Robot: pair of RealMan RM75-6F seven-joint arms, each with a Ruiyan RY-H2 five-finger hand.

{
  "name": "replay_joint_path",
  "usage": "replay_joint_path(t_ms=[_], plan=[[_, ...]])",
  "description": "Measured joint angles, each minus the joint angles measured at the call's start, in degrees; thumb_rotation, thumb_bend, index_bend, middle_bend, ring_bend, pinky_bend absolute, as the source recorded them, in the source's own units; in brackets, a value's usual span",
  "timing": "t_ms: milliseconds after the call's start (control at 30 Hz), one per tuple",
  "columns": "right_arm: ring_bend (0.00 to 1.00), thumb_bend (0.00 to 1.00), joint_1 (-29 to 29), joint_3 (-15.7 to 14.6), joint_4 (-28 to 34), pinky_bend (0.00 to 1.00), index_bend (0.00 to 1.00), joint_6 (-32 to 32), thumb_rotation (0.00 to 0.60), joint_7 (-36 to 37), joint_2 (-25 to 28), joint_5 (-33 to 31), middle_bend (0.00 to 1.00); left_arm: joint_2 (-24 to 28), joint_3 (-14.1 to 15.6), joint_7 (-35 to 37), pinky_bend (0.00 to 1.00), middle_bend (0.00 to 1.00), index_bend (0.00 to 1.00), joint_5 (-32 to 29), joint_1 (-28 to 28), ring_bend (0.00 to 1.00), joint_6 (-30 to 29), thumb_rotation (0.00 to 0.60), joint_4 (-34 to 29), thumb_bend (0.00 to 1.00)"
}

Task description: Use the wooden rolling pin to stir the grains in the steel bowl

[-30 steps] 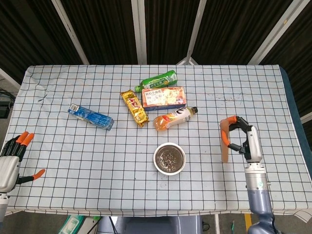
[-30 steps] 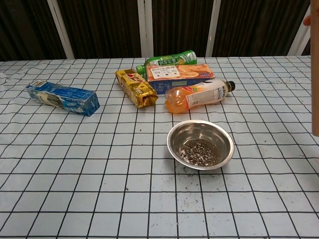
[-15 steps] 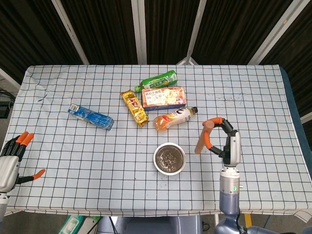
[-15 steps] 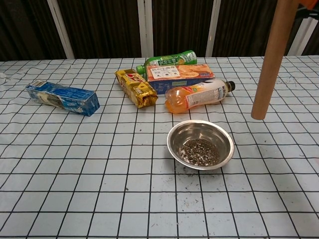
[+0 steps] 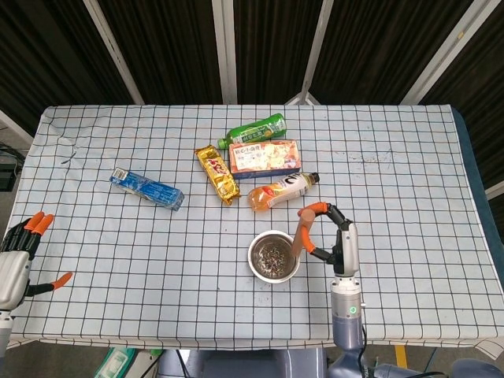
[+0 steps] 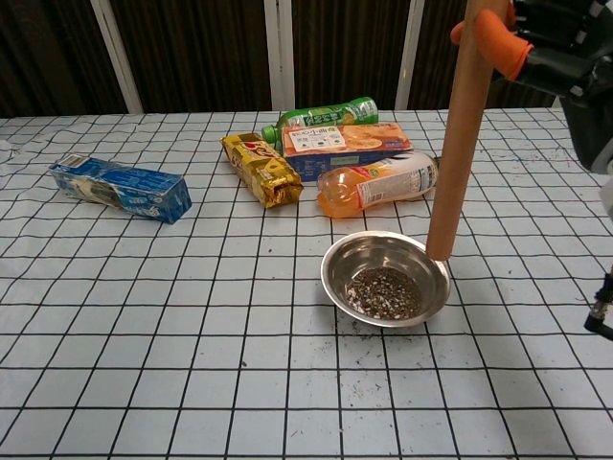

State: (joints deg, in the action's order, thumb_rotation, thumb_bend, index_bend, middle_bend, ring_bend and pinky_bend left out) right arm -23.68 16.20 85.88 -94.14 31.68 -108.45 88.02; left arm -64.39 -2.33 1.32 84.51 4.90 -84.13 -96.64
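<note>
A small steel bowl [image 5: 274, 256] [image 6: 385, 279] with dark grains in its bottom stands near the table's front middle. My right hand [image 5: 335, 235] [image 6: 546, 43] grips a wooden rolling pin [image 5: 300, 235] [image 6: 459, 134] held nearly upright. The pin's lower end hangs just over the bowl's right rim, above the grains. My left hand [image 5: 20, 256] rests at the table's front left corner, fingers spread, holding nothing.
Behind the bowl lie an orange juice bottle [image 6: 378, 182], an orange snack box [image 6: 347, 146], a green bottle [image 6: 326, 114] and a gold packet [image 6: 261, 169]. A blue packet [image 6: 120, 189] lies at the left. The checked cloth [image 6: 192, 364] covers the table.
My right hand has carried the rolling pin leftward, from the table's right side to the bowl's right rim. The left hand has not moved.
</note>
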Motion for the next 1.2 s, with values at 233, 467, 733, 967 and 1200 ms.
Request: replay_joint_path(t_ms=[233,467,733,967,1200], plan=[[0.54,0.61,-1.05,0.20,-1.62,0.48,0.77,-0.14,0.600,0.46,-3.38,0.82,0.63,-0.07,-0.16,-0.10,0.00,0.00,0.00,-0.62,0.03,0.00,0.27,0.600,-0.16,0.09],[0.54,0.61,-2.34,2.04,-4.69,0.48,0.77,0.14,0.600,1.56,-6.74,-0.16,0.63,-0.05,-0.23,-0.04,0.00,0.00,0.00,-0.96,0.01,0.00,0.40,0.600,-0.36,0.09],[0.54,0.61,-2.41,1.65,-8.58,0.48,0.77,0.33,0.600,3.29,-8.51,-0.54,0.63,-0.04,-0.28,-0.13,0.00,0.00,0.00,-1.18,0.10,0.00,0.62,0.600,-0.37,0.09],[0.54,0.61,-2.67,1.89,-12.09,0.48,0.77,0.78,0.600,4.77,-10.22,-1.15,0.63,-0.04,-0.47,-0.61,0.00,0.00,0.00,-1.87,0.06,0.00,0.75,0.600,-0.76,0.09],[0.54,0.61,-2.53,1.28,-16.09,0.48,0.77,1.00,0.600,6.12,-11.87,-1.52,0.63,0.05,-0.52,-0.51,0.00,0.00,0.00,-2.08,0.13,0.00,1.00,0.600,-0.79,0.09]])
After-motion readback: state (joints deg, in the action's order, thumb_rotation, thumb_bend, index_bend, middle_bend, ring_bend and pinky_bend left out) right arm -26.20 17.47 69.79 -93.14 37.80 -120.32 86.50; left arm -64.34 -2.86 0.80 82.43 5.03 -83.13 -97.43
